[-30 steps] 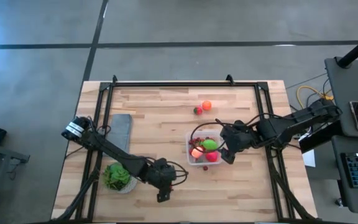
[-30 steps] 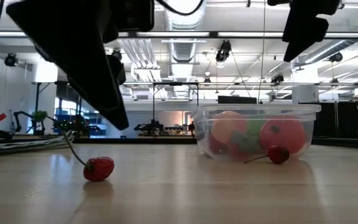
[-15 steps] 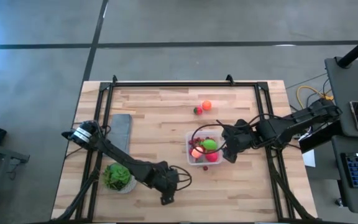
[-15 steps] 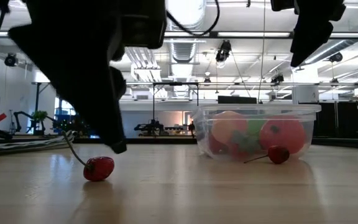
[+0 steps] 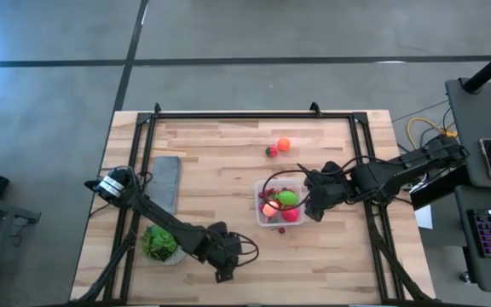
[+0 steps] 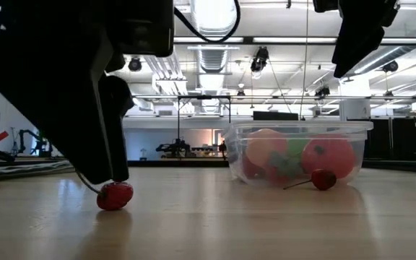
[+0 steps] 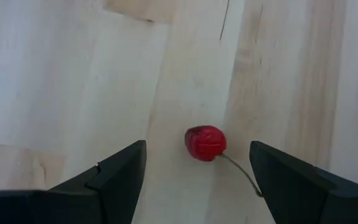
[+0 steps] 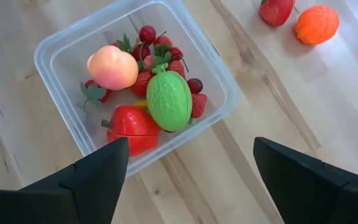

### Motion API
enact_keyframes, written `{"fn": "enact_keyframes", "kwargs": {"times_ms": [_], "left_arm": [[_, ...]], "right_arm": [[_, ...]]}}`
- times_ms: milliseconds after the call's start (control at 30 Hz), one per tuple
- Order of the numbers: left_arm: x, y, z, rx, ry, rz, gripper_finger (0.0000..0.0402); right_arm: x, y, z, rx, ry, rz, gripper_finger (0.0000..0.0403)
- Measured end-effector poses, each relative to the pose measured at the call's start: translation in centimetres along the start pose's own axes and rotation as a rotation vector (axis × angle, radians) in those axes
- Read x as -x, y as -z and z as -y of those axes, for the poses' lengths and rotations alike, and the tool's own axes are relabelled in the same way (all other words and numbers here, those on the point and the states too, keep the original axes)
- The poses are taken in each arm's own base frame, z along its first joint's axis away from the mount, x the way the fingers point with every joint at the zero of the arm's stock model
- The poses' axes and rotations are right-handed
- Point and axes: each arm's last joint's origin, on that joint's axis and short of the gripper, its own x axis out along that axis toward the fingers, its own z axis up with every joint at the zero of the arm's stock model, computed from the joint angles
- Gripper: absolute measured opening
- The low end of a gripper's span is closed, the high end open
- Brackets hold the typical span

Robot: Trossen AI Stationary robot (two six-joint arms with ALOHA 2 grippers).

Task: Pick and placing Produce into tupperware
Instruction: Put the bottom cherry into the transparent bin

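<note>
A cherry (image 7: 205,142) lies on the table (image 5: 228,145) near its front edge, between the spread fingers of the left gripper (image 7: 197,171), while the tupperware (image 8: 55,56) of produce sits under the open right gripper (image 8: 188,168).

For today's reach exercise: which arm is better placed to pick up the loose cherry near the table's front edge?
Left. The left gripper hangs open directly over the cherry, fingers either side. The right gripper is open above the tupperware.
</note>
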Motion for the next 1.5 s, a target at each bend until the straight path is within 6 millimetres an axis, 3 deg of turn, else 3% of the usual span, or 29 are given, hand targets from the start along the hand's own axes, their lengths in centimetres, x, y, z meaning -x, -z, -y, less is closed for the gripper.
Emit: {"fn": "enact_keyframes", "kwargs": {"times_ms": [333,733,1367,1500], "left_arm": [[-0.4,0.5,-0.4,-0.006,-0.012,-0.014,0.0268],[-0.4,0.1,0.2,-0.016,0.051,0.052,0.0179],[-2.1,0.7,0.6,-0.023,0.029,0.040,0.0175],[-2.1,0.8,0.6,-0.028,0.020,0.031,0.0154]], "right_arm": [[0.0,0.0,0.0,-0.022,-0.001,0.001,0.0330],[0.0,0.0,0.0,-0.063,-0.002,0.002,0.0329],[0.0,0.0,0.0,-0.082,-0.004,0.000,0.0329],[0.0,0.0,0.0,-0.082,-0.004,0.000,0.0329]]}}
